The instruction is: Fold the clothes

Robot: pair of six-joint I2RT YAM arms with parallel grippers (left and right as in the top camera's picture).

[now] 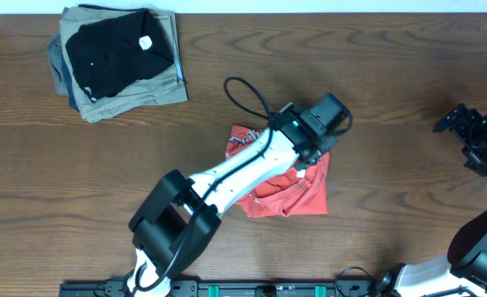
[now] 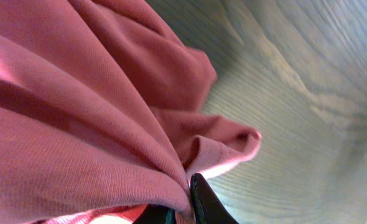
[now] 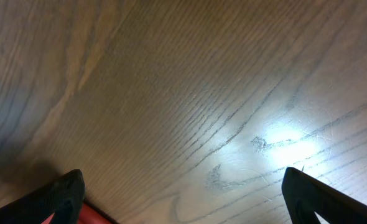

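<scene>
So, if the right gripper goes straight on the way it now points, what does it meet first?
Most likely the bare wooden table: the right gripper, jaws open, faces only wood grain in its wrist view. The distance to it is unclear.

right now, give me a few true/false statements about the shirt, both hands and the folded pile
1. The left hand is shut on the red-orange T-shirt. True.
2. The right hand is shut. False: its jaws stand wide open over bare table wood, and it holds nothing.
3. The T-shirt lies flat and spread out. False: it sits bunched in a crumpled heap near the middle of the table.
4. A black folded garment lies on top of the pile at the upper left of the overhead view. True.
</scene>
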